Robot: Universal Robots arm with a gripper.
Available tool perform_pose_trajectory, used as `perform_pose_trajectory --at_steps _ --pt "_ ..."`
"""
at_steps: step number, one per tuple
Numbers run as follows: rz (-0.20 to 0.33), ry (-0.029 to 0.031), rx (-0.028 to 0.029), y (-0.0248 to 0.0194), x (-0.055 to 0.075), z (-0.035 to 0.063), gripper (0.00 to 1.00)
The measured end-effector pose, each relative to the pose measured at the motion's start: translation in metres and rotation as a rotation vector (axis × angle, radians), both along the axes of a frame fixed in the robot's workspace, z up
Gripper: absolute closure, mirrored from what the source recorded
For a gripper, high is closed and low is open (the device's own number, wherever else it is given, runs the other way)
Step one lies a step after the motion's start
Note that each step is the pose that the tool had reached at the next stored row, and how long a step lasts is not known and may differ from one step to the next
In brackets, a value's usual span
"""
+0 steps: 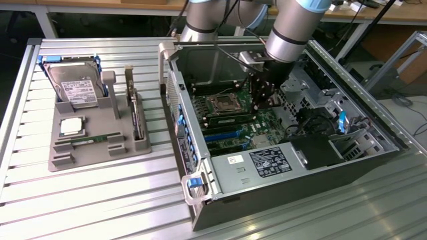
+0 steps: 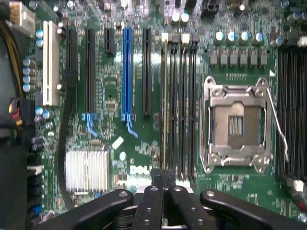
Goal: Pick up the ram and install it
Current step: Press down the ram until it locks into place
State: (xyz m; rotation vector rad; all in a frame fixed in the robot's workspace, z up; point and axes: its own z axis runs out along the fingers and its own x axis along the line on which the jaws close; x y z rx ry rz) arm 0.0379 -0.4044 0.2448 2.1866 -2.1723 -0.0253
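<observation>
The ram (image 2: 165, 103) stands edge-on in one of the black memory slots on the motherboard, beside the silver processor socket (image 2: 236, 125). My gripper (image 2: 162, 176) is shut, its two fingertips pressed together right over the near end of that stick. I cannot tell whether they touch it. In the exterior view my gripper (image 1: 261, 105) reaches down into the open computer case (image 1: 373, 125), just above the memory slots next to the socket (image 1: 223, 104).
A grey holder (image 1: 100, 117) on the exterior view's left carries a silver hard drive (image 1: 77, 89), a square processor chip (image 1: 72, 126), a thin green stick (image 1: 90, 139) and upright cards (image 1: 137, 117). Case walls, cables and a black fan housing (image 1: 320, 152) surround the arm.
</observation>
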Motion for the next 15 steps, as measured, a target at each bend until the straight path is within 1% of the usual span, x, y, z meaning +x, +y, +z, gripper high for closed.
perform_pose_trajectory --at_steps 2,3,4,8,10,12,14,15 --pt "0.000 -0.0026 0.0000 0.0000 -0.019 0.0000 0.90" --pt "0.000 -0.0048 0.0000 -0.0001 -0.035 0.0000 0.90" --pt "0.000 -0.0064 -0.0001 0.0000 -0.047 -0.0001 0.90" --pt "0.000 -0.0114 0.0006 -0.0005 -0.089 -0.0005 0.90" --pt "0.000 -0.0122 0.0014 -0.0009 -0.101 -0.0011 0.90" --pt "0.000 -0.0125 0.0028 -0.0009 -0.104 -0.0038 0.90" --pt "0.000 -0.0122 0.0068 -0.0010 -0.107 -0.0079 0.90" --pt "0.000 -0.0122 0.0100 -0.0009 -0.108 -0.0110 0.90"
